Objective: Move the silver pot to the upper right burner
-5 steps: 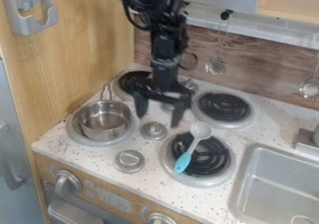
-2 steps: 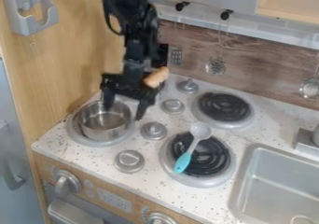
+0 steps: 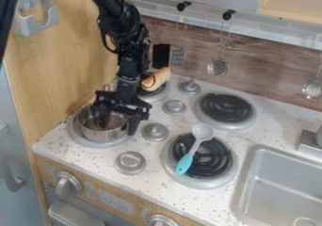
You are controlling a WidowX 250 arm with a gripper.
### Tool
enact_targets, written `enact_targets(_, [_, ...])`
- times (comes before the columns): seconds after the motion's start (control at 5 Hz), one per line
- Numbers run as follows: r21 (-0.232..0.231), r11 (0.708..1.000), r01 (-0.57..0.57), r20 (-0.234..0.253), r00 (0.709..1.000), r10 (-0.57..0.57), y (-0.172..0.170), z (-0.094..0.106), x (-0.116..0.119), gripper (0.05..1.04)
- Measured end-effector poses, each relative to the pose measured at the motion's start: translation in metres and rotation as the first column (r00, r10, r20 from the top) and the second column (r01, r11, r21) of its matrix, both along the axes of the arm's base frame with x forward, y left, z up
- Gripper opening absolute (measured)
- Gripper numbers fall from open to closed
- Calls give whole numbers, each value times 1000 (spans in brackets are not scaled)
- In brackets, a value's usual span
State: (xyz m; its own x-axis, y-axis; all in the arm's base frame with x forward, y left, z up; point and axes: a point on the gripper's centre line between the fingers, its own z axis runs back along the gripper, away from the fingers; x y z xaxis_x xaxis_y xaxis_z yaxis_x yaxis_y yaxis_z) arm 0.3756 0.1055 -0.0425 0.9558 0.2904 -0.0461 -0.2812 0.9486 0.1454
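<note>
Left of the frame's centre, the round, shiny silver pot [image 3: 100,135] sits on a burner [image 3: 93,144]; the gripper [image 3: 116,128] straddles its wall, fingers spread. Rightward, a blue-handled spoon [image 3: 194,147] crosses coils [image 3: 217,160]. Print marks the lower-left wooden panel [image 3: 135,207].

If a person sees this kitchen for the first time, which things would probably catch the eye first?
Probably the black robot arm, hanging from the upper left, its open jaws straddling the right wall of the silver pot on the front left burner. Next might be the spoon with its bright turquoise handle, lying across the front right burner.
</note>
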Motion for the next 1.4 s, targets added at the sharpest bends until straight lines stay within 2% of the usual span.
enact_targets(0.2, [-18, 999, 37, 6, 999, -37, -8, -7, -4, 418])
enact_targets(0.4, [-86, 992, 90, 86, 993, -83, -28, 4, -6, 195])
enact_targets(0.6, [-103, 979, 174, 192, 970, -152, -56, 29, -3, 80])
enact_targets(0.8, [-122, 937, 327, 305, 911, -278, -108, 41, 3, 61])
enact_targets(1.0, [-76, 911, 405, 394, 852, -346, -136, 47, 15, 59])
enact_targets(1.2, [-16, 886, 464, 480, 780, -400, -162, 53, 28, 58])
enact_targets(1.4, [25, 882, 471, 549, 731, -406, -176, 57, 42, 58])
